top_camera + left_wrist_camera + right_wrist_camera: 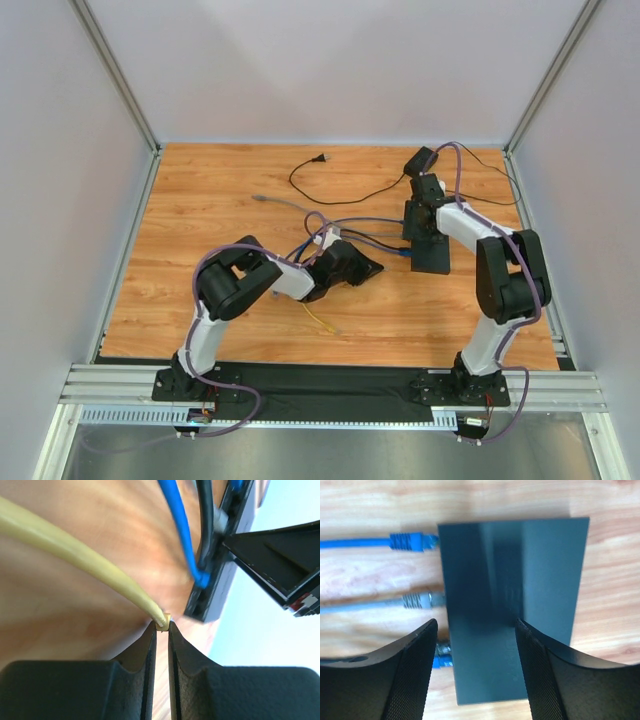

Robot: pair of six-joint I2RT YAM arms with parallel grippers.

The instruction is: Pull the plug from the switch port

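Near the table's middle, the left gripper pinched the free tip of a yellow cable between nearly closed fingers, just short of the switch's port edge. Farther back, the switch lay flat right of centre, with the right gripper spread wide above its top. A blue plug and a grey plug met that edge. Bare wood stretched left and beyond, and the power adapter sat by the far wall.

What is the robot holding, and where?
The left end effector pinches the yellow cable at its tip. The right end effector, open over the switch, holds nothing.
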